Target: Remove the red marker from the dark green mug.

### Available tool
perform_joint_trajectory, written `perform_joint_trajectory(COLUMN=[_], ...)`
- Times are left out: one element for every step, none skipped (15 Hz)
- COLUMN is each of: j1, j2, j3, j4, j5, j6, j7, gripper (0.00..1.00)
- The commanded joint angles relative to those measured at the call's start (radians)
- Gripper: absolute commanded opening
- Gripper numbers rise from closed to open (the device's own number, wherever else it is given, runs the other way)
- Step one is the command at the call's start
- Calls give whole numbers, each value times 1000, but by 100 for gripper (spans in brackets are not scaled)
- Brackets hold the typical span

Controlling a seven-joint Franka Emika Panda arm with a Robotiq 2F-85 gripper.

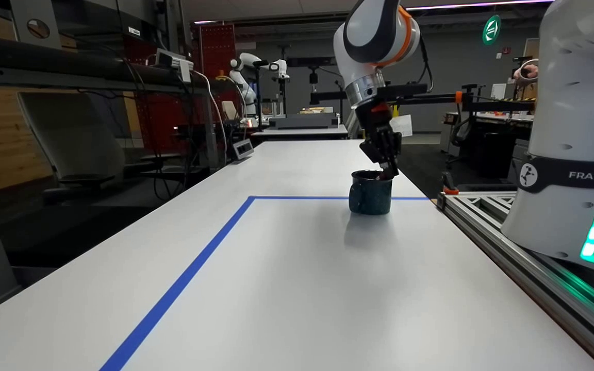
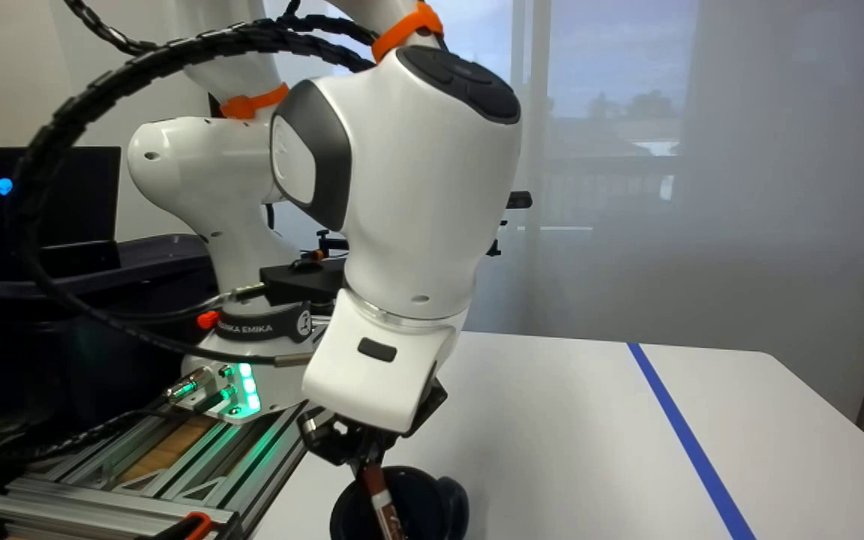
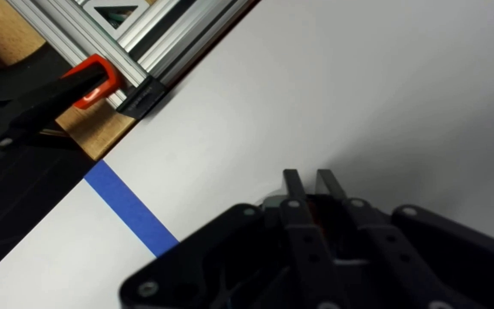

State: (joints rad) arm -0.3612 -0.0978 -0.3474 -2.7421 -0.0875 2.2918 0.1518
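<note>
With the gripper (image 3: 308, 177) I'm pinching the red marker (image 2: 382, 504), which is leaning toward eleven o'clock in an exterior view, its lower part sitting inside the dark green mug (image 1: 372, 197)

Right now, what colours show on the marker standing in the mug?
Brownish red and white; the marker shows best in an exterior view.

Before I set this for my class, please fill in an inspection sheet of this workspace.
Surface: white table with blue tape.
Job's things: dark green mug upright on the table; red marker slanting inside it.
Clutter: black-and-orange clamp beside the table edge.
Gripper: jaws narrowly parted at the marker's upper end; whether they grip it is unclear.
Cables: thick black cable looping beside the robot arm.
Surroundings: chair and second robot arm in the background.
</note>
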Motion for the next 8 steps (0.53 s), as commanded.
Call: perform_joint_trajectory(j1=[-2,0,0,1,2,1,1,1], j2=[-31,-49,-65,-88,-114,-137,-161,-188], j3=[2,7,11,16,23,31,40,48], j4=[-8,-11,-11,-15,-16,-17,-16,-17], j5=[15,10,1,-5,-13,-21,-28,-31], j6=[9,2,-2,-10,-19,-25,-31,-39], j7=[-31,-30,-26,-26,-19,-13,-6,-5], gripper=[4,4,4,4,4,4,4,4])
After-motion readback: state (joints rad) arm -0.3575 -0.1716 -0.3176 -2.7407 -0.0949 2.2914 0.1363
